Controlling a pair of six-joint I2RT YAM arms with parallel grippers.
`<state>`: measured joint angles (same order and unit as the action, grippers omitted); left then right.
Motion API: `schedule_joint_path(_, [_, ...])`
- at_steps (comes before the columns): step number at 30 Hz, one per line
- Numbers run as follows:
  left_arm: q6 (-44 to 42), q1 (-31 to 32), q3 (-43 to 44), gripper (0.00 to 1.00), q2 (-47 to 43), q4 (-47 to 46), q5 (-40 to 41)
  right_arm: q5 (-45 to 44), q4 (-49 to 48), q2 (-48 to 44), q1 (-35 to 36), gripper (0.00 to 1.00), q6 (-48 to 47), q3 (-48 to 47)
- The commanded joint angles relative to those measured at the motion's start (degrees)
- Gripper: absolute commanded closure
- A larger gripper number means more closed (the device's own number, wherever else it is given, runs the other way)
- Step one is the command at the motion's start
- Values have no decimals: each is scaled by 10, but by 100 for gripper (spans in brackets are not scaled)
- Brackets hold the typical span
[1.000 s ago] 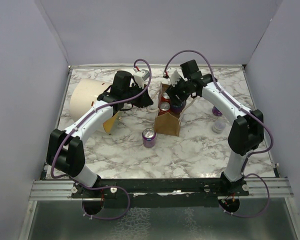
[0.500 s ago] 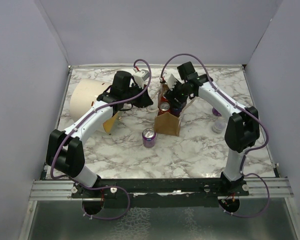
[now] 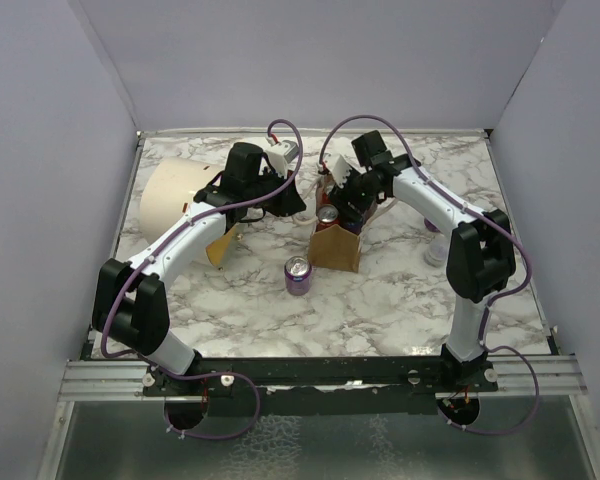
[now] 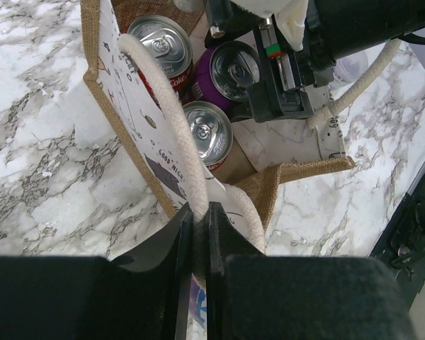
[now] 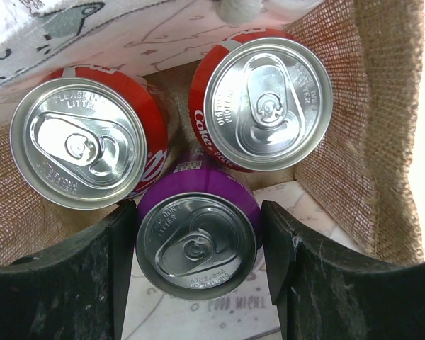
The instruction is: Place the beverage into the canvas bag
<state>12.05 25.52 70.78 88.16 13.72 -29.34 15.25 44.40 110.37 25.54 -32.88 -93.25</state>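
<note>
The canvas bag (image 3: 337, 247) stands mid-table, tan with a pale printed panel (image 4: 138, 113). My left gripper (image 4: 200, 219) is shut on its cream handle (image 4: 178, 120) and holds that side up; in the top view it sits at the bag's left (image 3: 296, 200). My right gripper (image 5: 198, 248) is down inside the bag, shut on a purple can (image 5: 198, 244), with a finger on each side. Two red cans (image 5: 78, 142) (image 5: 269, 103) stand in the bag beside it. The left wrist view shows the purple can (image 4: 235, 69) under the right gripper (image 4: 283, 71).
Another purple can (image 3: 298, 275) stands on the table in front of the bag. A large cream cylinder (image 3: 175, 200) lies at the left under my left arm. Small bottles (image 3: 437, 250) stand at the right by my right arm. Grey walls enclose the table.
My right arm has moved lower, bringing the purple can deeper into the bag. My left gripper has kept hold of the handle without moving.
</note>
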Motion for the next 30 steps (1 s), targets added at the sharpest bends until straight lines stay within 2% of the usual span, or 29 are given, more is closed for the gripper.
schedule_joint_path(1, [-8,2,-7,100,-23,-10,-18,28,-41,0,0,73,-10,13])
schedule_joint_path(14, [-11,2,-9,100,-31,-10,-16,26,-45,3,-8,56,-14,32])
schedule_joint_path(17, [-10,2,-9,100,-31,-10,-16,21,-38,2,-8,47,-20,28])
schedule_joint_path(24, [-11,2,-10,100,-33,-11,-16,14,-29,-3,-8,34,-24,18])
schedule_joint_path(30, [-11,2,-12,100,-36,-10,-15,17,-21,-3,-8,28,-26,7])
